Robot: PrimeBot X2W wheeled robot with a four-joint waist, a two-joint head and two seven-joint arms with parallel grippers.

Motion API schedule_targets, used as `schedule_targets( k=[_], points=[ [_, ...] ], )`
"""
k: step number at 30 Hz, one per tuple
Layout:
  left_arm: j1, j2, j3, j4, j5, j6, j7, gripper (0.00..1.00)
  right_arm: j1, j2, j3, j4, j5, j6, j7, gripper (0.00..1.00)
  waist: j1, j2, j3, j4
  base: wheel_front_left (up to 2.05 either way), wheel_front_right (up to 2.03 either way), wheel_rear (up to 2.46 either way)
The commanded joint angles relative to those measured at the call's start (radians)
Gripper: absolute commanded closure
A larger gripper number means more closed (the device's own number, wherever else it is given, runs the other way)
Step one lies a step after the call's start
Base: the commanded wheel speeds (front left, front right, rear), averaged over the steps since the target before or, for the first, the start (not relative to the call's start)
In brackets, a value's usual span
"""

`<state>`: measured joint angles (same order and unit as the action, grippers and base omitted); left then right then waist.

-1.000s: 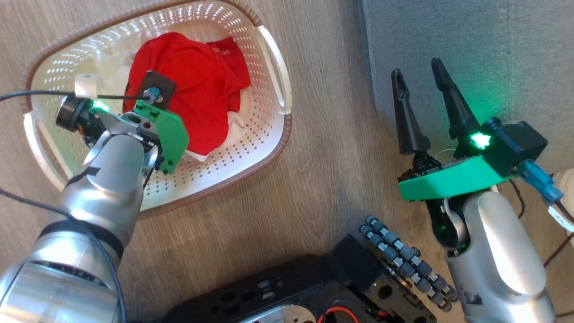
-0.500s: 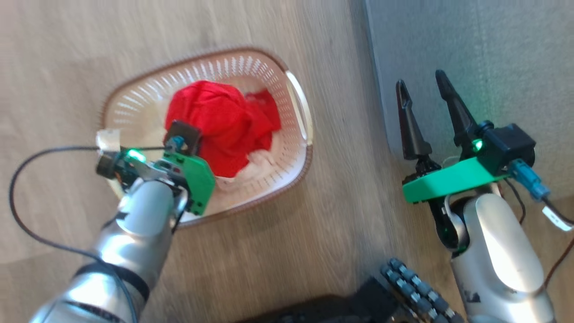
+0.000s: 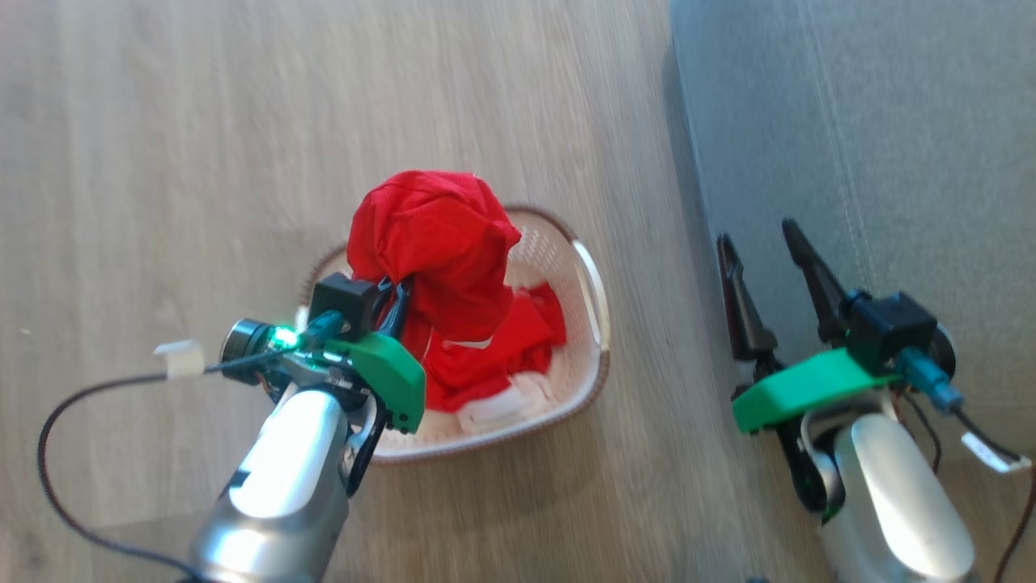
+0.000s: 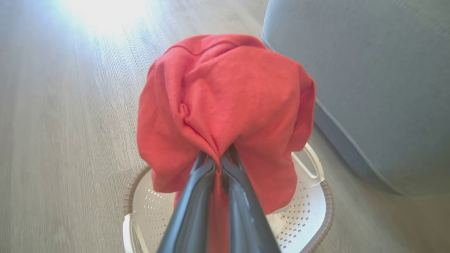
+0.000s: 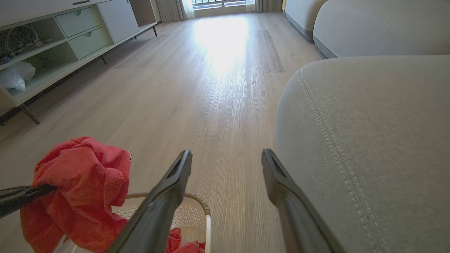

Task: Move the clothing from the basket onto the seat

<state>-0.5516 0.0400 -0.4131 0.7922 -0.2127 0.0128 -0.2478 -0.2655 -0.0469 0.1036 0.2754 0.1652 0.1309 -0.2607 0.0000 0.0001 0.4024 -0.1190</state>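
A bright red garment (image 3: 437, 251) hangs bunched above the cream basket (image 3: 589, 283), with my left gripper (image 3: 398, 293) shut on it. In the left wrist view the two dark fingers (image 4: 197, 196) pinch a fold of this red cloth (image 4: 225, 102) over the basket (image 4: 316, 196). More red and white clothing (image 3: 494, 364) lies inside the basket. My right gripper (image 3: 757, 239) stands open and empty at the edge of the grey seat (image 3: 874, 162). From the right wrist view, the lifted garment (image 5: 81, 182) is at lower left and the seat (image 5: 369, 140) at right.
Pale wood flooring (image 3: 243, 121) surrounds the basket. The left arm's black cable (image 3: 65, 405) loops over the floor. A low white cabinet with drawers and shelves (image 5: 52, 38) stands far left, and another grey cushion (image 5: 379, 28) lies beyond the seat.
My left gripper has risen out of the basket with a red garment pinched in it. The head camera has moved, so the basket looks smaller and lower. The right gripper has stayed open.
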Motion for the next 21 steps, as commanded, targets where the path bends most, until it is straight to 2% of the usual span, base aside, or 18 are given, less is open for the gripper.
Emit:
schedule_targets(
  k=[1, 8, 10, 13, 14, 16, 21],
  points=[
    [0.017, 0.011, 0.043, -0.059, 0.002, 0.002, -0.014, 1.0, 0.025, -0.003, 0.019, -0.019, -0.002, 0.0, -0.001, 0.0, 0.0, -0.0001, -0.078, 0.046, 0.0, 0.0, 0.0],
    [0.129, 0.011, 0.131, -0.323, 0.004, -0.026, -0.014, 1.0, 0.08, -0.003, 0.02, 0.0, -0.006, 0.0, -0.001, 0.0, 0.0, -0.0001, -0.194, 0.086, 0.0, 0.0, 0.0],
    [0.165, 0.01, 0.171, -0.439, -0.016, -0.034, -0.014, 1.0, 0.107, -0.003, 0.012, -0.001, -0.003, 0.0, -0.001, 0.0, 0.0, -0.0001, -0.234, 0.102, 0.0, 0.0, 0.0],
    [0.187, 0.01, 0.196, -0.518, -0.032, -0.036, -0.014, 1.0, 0.13, -0.003, 0.011, -0.003, -0.001, 0.0, -0.001, 0.0, 0.0, -0.0001, -0.261, 0.111, 0.0, 0.0, 0.0],
    [0.204, 0.01, 0.222, -0.616, -0.052, -0.048, -0.014, 1.0, 0.152, -0.003, 0.023, -0.002, -0.003, 0.0, -0.001, 0.0, 0.0, -0.0001, -0.286, 0.114, 0.0, 0.0, 0.0],
    [0.223, 0.01, 0.254, -0.718, -0.071, -0.06, -0.014, 1.0, 0.17, -0.003, 0.03, -0.002, -0.005, 0.0, -0.001, 0.0, 0.0, -0.0001, -0.306, 0.117, 0.0, 0.0, 0.0],
    [0.253, 0.01, 0.297, -0.888, -0.076, -0.071, -0.014, 1.0, 0.208, -0.003, 0.028, -0.006, -0.005, 0.0, -0.001, 0.0, 0.0, -0.0001, -0.351, 0.126, 0.0, 0.0, 0.0]
  ],
)
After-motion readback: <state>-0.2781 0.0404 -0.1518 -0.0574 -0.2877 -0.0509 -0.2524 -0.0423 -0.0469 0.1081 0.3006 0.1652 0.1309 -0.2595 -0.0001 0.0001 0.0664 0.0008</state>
